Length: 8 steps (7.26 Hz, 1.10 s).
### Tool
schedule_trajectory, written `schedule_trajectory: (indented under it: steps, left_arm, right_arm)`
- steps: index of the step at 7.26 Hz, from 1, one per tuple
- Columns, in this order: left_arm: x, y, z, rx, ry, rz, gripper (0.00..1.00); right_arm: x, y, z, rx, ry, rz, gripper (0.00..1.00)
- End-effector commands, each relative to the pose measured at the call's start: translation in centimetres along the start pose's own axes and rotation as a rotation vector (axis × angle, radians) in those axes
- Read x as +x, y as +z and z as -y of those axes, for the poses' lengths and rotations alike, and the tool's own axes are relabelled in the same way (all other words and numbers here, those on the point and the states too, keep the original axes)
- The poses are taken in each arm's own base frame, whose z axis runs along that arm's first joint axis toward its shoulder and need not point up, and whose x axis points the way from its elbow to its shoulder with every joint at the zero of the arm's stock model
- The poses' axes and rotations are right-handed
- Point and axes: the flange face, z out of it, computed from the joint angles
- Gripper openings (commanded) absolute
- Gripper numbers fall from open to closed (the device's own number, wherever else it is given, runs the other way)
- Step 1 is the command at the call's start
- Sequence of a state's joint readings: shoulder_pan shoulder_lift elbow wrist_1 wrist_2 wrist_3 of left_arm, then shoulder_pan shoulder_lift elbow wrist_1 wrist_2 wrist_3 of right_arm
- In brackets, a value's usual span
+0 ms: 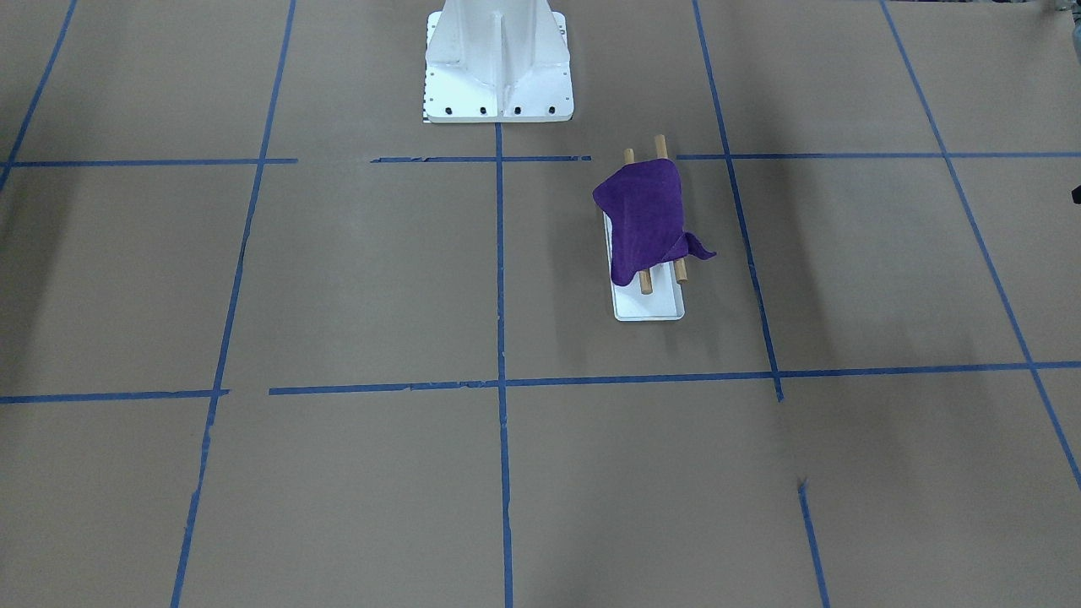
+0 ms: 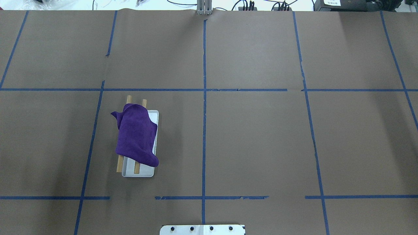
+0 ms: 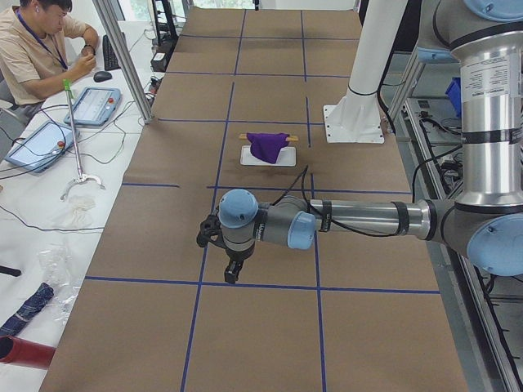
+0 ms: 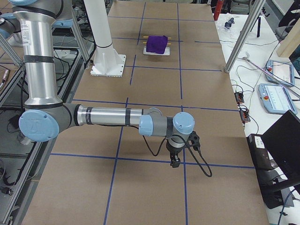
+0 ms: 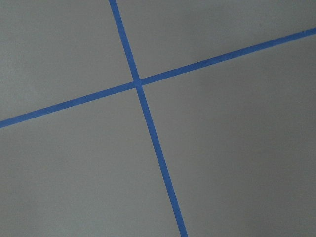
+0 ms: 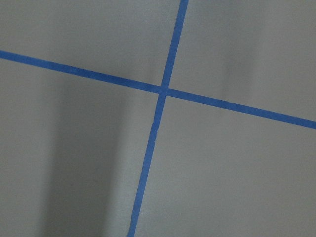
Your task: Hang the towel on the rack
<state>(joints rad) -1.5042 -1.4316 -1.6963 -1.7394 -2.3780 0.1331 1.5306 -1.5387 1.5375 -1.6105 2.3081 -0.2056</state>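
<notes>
Two rods of the rack (image 2: 145, 172) carry the towel (image 2: 137, 135); hang looks done. You just verify. Left gripper (image 3: 231, 273) and right gripper (image 4: 175, 163) sit well apart from it, and I can't tell their jaw state.

1 purple towel (image 1: 646, 224), 1 rack (image 1: 649, 307) with 2 dowels (image 1: 661, 145), 2 arms (image 3: 359, 219) (image 4: 108, 116), 1 pedestal (image 1: 498, 93)

The overhead camera sat behind the robot, looking forward and down on the table (image 2: 261, 147). The front-facing one looked steeply down from across it, the pedestal (image 1: 498, 67) at its top. Both caught the rack (image 2: 145, 172), from opposite sides. The side cameras looked along the table from either end, the left arm (image 3: 359, 219) near in one, the right arm (image 4: 108, 116) in the other. Each wrist camera hung close over crossed blue tape (image 5: 138, 82).
</notes>
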Motion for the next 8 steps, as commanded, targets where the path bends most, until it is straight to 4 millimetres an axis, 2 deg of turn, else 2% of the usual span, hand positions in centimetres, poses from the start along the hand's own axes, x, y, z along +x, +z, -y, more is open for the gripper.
schedule_trajectory:
  steps: [1, 5, 8]
  left_arm:
    - [0.3, -0.4, -0.1, 0.008, 0.004, -0.004, 1.00]
    - [-0.2, 0.2, -0.5, -0.003, -0.010, -0.003, 1.00]
    - [-0.3, 0.4, -0.3, -0.006, -0.015, -0.005, 1.00]
  right_arm:
    - [0.2, 0.5, -0.2, -0.005, 0.008, 0.023, 1.00]
    - [0.0, 0.5, -0.2, -0.002, 0.008, 0.039, 1.00]
    - [-0.6, -0.2, 0.2, 0.016, -0.002, 0.049, 1.00]
